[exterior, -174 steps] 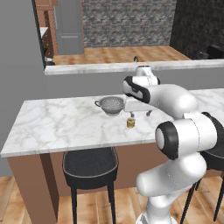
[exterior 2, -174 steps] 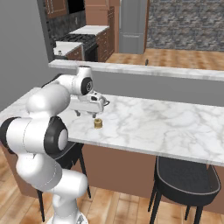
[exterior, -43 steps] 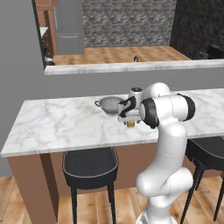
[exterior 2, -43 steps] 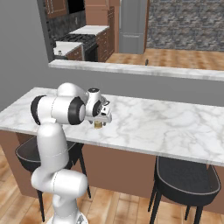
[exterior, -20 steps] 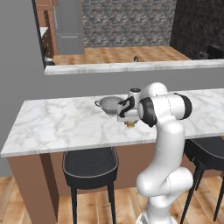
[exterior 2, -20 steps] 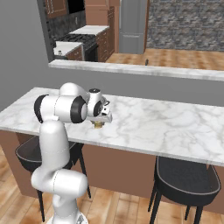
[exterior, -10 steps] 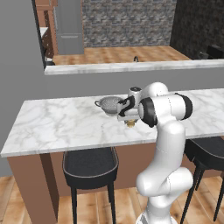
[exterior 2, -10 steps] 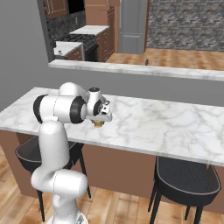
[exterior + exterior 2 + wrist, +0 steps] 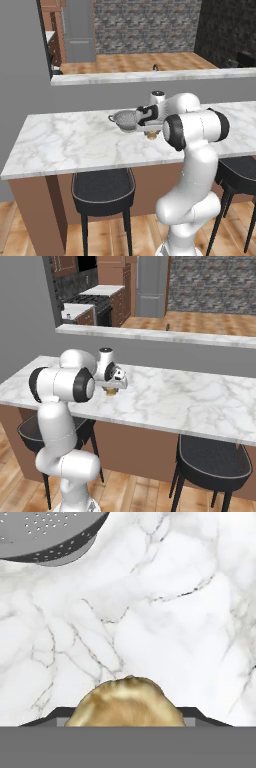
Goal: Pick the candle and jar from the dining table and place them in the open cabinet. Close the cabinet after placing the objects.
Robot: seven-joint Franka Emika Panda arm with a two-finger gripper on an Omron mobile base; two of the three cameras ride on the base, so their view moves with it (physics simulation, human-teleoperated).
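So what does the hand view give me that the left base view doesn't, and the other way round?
Hand view alone: the small yellow-gold cylindrical candle close up, at the bottom edge, between the dark tips of the pincer.

Left base view alone: the white robot arm, the black stool under the table, and the room behind.

Shared: the candle, the perforated steel colander just beyond it, and the white grey-veined marble table top.
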